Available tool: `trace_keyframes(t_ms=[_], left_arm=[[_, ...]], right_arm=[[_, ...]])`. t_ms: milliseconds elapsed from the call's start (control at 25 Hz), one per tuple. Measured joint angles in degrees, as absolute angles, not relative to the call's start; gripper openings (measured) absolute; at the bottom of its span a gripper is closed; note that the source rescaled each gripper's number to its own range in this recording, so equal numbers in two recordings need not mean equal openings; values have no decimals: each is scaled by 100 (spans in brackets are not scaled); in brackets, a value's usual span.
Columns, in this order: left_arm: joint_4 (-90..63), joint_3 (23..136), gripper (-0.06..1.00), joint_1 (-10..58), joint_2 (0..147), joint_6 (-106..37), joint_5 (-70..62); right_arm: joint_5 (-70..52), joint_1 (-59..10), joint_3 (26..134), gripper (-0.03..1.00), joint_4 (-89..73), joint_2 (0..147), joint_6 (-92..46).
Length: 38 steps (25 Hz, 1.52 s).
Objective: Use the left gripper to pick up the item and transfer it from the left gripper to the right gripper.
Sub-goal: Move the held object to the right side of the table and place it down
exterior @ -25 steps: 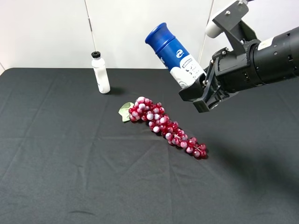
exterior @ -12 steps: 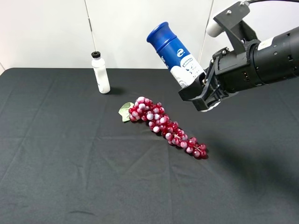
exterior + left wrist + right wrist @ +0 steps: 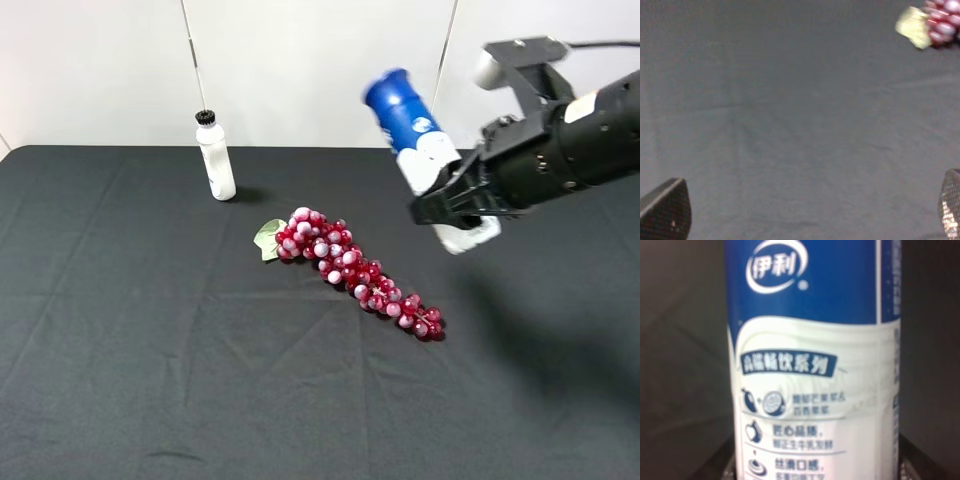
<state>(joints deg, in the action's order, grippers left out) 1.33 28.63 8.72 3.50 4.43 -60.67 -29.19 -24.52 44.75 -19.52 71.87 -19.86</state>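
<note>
Obscuring end effector (right) over canister

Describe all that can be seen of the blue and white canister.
The canister is a tall cylinder with a blue cap and shoulder and a smooth white body. The blue part bears a white oval logo; the white part bears Chinese print and small icons. It hangs tilted above the black table, cap end up, gripped low on its body by the right end effector alone.

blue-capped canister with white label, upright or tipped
Tipped: the tall cylindrical canister with blue cap and white label slants in mid-air, cap toward the high view's upper left, right gripper jaws shut on its body.
</note>
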Motion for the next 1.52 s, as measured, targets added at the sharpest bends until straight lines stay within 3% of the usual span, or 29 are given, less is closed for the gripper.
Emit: trace_keyframes(t_ms=[200, 440, 1440, 1480, 1520], left_arm=[[133, 2863, 100, -301, 350, 443, -6067], [133, 2863, 100, -973, 92, 443, -6049], [133, 2863, 100, -1027, -16, 443, -6049], [133, 2863, 100, -1027, -16, 443, -6049], [133, 2863, 100, -1027, -16, 443, -6049]], right_arm=[[-3467, -1668, 4475, 5, -1459, 7207, -1404], [-3556, -961, 4475, 5, -1393, 7615, -1362], [-2764, -690, 4983, 5, -1039, 10190, -1496], [-2750, -690, 4983, 8, -1039, 10190, -1496], [-2734, -690, 4983, 30, -1039, 10190, -1496]])
